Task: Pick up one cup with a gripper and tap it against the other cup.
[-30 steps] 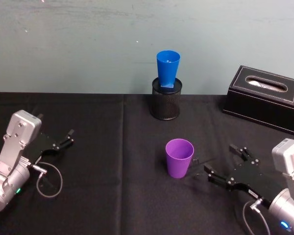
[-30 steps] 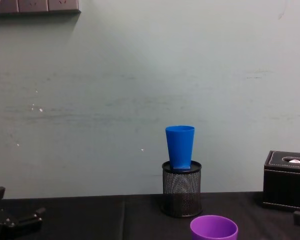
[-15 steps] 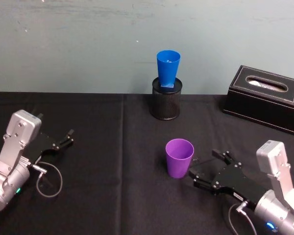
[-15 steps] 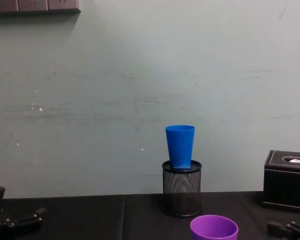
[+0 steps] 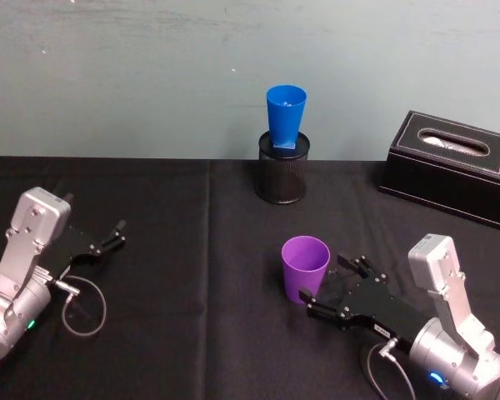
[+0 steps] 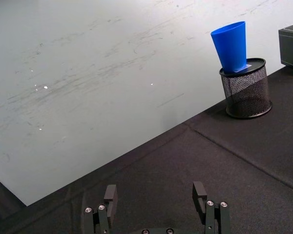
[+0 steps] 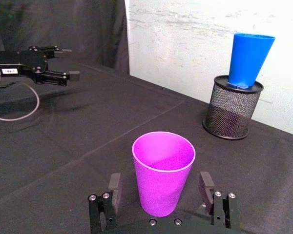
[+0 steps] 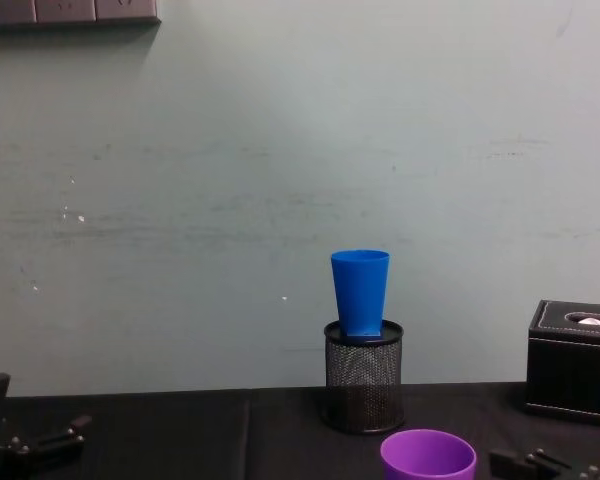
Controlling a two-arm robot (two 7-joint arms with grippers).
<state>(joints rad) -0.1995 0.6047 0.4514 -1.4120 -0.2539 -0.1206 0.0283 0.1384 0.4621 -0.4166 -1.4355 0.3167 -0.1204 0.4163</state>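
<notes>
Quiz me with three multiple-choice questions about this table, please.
1. Where does the blue cup stand? A on a plate; B on the black mesh holder; C on a book.
2. What colour is the short cup by the right tool? A green; B purple; C red.
3. How is the right tool? A open; B shut on that cup; C lifting it.
Answers: B, its base sits on the holder's flat top; B, plainly purple; A, fingers spread either side, gaps showing. The left tool rests open, far left.
</notes>
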